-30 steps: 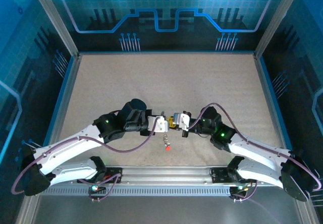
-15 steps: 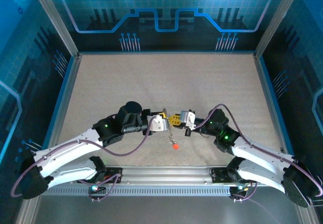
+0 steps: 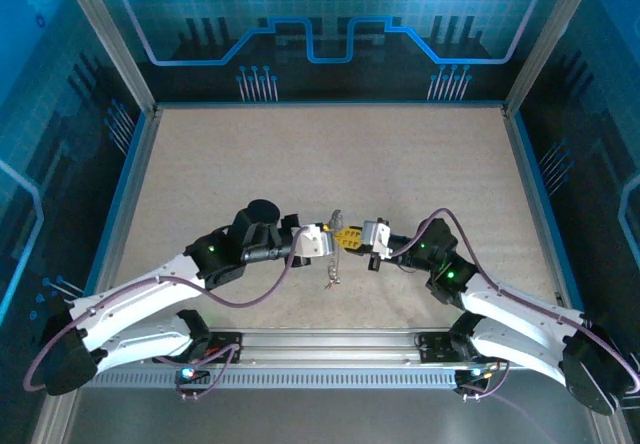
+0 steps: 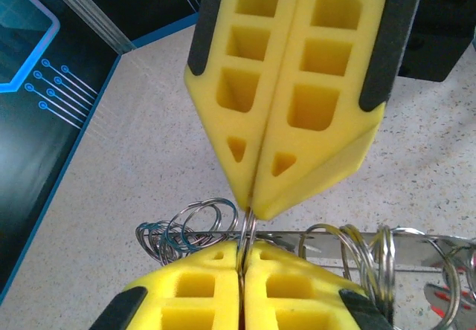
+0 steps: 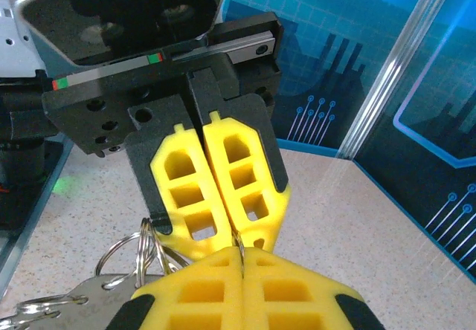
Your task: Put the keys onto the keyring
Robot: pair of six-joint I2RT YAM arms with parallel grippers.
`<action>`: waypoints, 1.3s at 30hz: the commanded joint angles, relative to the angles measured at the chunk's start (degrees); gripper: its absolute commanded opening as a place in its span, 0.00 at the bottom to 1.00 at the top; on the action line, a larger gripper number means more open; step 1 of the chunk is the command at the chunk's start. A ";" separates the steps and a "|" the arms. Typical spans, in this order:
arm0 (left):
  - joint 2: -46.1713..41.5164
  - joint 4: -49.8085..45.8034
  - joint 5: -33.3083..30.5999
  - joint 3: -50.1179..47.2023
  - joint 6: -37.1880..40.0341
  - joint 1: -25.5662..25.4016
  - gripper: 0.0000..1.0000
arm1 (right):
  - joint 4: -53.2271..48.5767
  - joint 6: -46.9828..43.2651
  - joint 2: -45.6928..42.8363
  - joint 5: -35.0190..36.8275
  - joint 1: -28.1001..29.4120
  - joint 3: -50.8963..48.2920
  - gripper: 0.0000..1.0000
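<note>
Left gripper [image 4: 242,259] is clamped tight, yellow pads pressed together with the thin wire of the keyring [image 4: 248,230] nipped in the seam. Nose to nose with it is the right gripper [image 4: 254,196], also pinched down to nothing on that same wire, so the two tips almost touch. From the right wrist it reads the same: right gripper [image 5: 242,259] below, left gripper [image 5: 232,233] above, both seams in line.

Out to the side of the pads, a cluster of small split rings [image 4: 186,230] hangs off the wire. On the other side the keys [image 4: 416,244] lie along it, silvery blades with a hint of red at the edge of the left wrist view.

From above, the left gripper [image 3: 328,242] and right gripper [image 3: 352,236] meet over the sandy surface [image 3: 330,154], midway between its left and right edges and closer to the near edge. The keyring [image 3: 336,226] stands up between them, the keys [image 3: 330,276] dangling below, clear of the surface as far as I can tell.
</note>
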 commanded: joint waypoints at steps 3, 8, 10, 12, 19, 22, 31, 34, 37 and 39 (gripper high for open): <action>-1.47 -4.67 -2.08 2.87 3.09 1.14 0.00 | -8.98 -5.40 -0.86 -1.40 -0.37 1.79 0.00; 1.68 -14.33 -2.18 9.42 6.43 1.14 0.00 | -11.78 -5.64 1.22 0.47 0.04 2.77 0.25; 2.52 -15.60 -1.99 10.80 7.16 1.14 0.00 | -11.74 -5.09 1.66 0.78 0.38 3.05 0.28; 3.31 -17.40 -1.55 12.27 7.89 1.06 0.00 | -10.86 -4.93 2.23 1.11 0.90 2.95 0.32; 6.11 -23.91 -1.60 16.28 11.54 0.05 0.00 | -7.81 -3.09 2.64 1.98 1.78 3.21 0.33; 6.66 -24.62 -1.99 16.68 12.06 -0.74 0.00 | -7.66 -3.02 2.77 1.73 1.81 3.48 0.32; 7.15 -27.00 -1.94 18.14 12.39 -2.54 0.00 | -3.96 -2.16 5.90 1.59 4.24 3.68 0.21; 6.70 -27.28 -2.12 18.02 12.08 -2.81 0.00 | -3.33 -2.32 6.28 2.15 5.11 3.66 0.12; 6.37 -27.88 -2.12 18.09 11.82 -2.89 0.01 | -3.25 -2.49 5.27 2.56 5.65 3.42 0.02; 5.81 -27.53 -2.13 17.80 10.86 -2.90 0.02 | -2.72 -2.39 4.69 3.06 5.74 2.88 0.00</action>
